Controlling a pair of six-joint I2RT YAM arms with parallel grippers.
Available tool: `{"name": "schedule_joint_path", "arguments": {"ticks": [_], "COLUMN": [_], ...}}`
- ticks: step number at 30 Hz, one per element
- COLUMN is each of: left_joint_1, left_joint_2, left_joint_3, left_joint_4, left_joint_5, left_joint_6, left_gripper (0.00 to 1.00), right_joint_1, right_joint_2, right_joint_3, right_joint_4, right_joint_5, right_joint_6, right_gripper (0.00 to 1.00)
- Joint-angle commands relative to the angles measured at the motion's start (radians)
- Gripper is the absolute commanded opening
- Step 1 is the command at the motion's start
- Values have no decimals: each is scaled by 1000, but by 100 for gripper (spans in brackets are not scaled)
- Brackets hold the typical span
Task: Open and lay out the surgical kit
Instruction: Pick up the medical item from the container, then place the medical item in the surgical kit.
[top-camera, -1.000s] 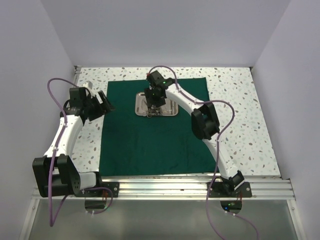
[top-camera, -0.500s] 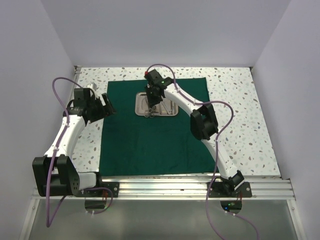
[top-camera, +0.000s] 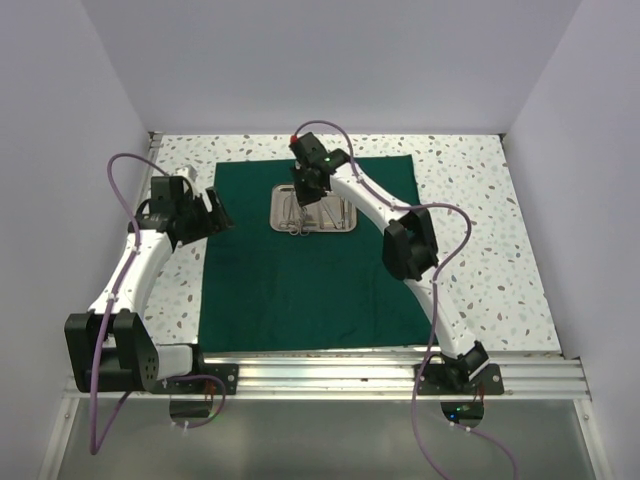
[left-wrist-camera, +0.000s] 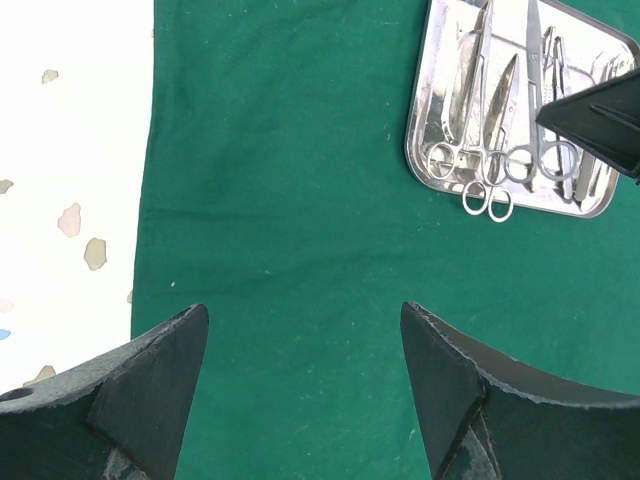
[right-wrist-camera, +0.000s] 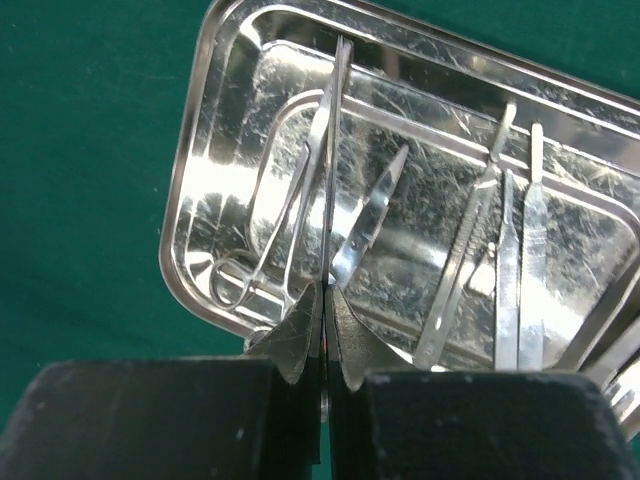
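The surgical kit lies open: a dark green cloth (top-camera: 300, 285) spread flat, with a small steel tray (top-camera: 346, 228) on its far middle. In the tray (right-wrist-camera: 190, 200) lie several slim silver instruments, among them ring-handled forceps (right-wrist-camera: 262, 250) and scissors (left-wrist-camera: 487, 190) whose rings overhang the tray's rim (left-wrist-camera: 415, 150). My right gripper (right-wrist-camera: 325, 290) is just above the tray, shut on a thin silver instrument (right-wrist-camera: 336, 150) that shows edge-on between the jaws. My left gripper (left-wrist-camera: 302, 308) hovers open over the cloth's left part, with nothing between its fingers.
Speckled white tabletop (top-camera: 470, 230) surrounds the cloth, with a strip of it showing left of the cloth (left-wrist-camera: 70, 150). White walls close in the back and both sides. The right arm (top-camera: 405, 245) arches over the cloth's right half.
My right gripper has shut on the thin instrument in the tray. The left gripper has barely moved, still open.
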Motion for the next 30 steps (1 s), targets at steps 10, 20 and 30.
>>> {"name": "schedule_joint_path", "arguments": {"ticks": [10,20,30], "left_joint_1": [-27,-57,-65], "left_joint_2": [-10,54,85], "left_joint_3": [11,34,67], "left_joint_4": [22,34,23], "left_joint_5": [-45,-28,-23], "left_joint_6": [22,21,21], "left_gripper": [80,79,77], "right_joint_1": [-19,-17,-19], "right_joint_2": [-700,-980,-908], "right_joint_3": [-800,-1444,-1310], "right_joint_4": [125,232,-49], "right_joint_5": [143,82,361], "right_joint_6": [10,167,217], "right_gripper": [0,0,87]}}
